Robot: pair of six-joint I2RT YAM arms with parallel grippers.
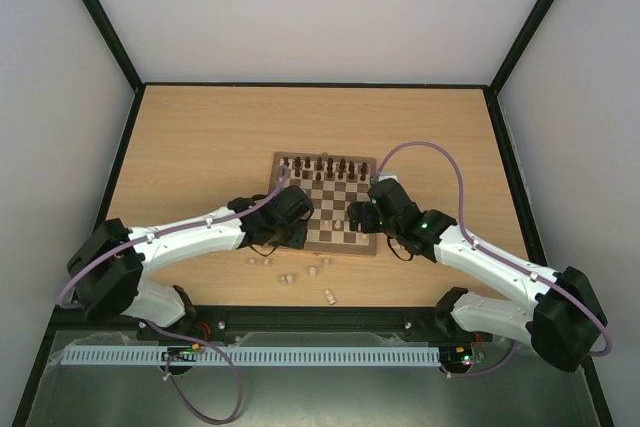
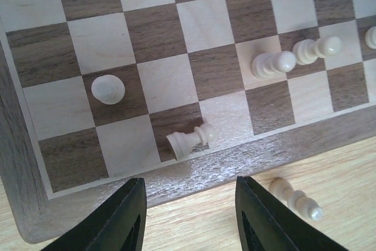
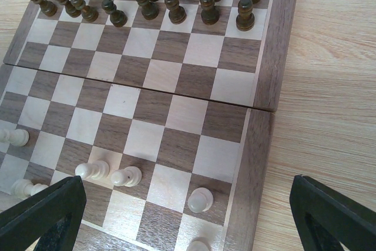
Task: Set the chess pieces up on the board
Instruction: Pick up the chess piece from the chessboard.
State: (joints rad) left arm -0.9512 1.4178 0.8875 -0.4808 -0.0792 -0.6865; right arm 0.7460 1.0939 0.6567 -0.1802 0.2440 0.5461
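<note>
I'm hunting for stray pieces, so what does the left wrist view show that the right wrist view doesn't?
Only left wrist: a pale piece lying on the table just off the near edge of the board. Only right wrist: the dark pieces standing in two rows at the far end. Both: the board and pale pieces on its near squares.

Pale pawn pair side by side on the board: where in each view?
Top external: pawn pair tiny, second row from the near border, mid-board.
Left wrist: pawn pair upper right.
Right wrist: pawn pair lower left.
Shared landmark: near border of the board.
</note>
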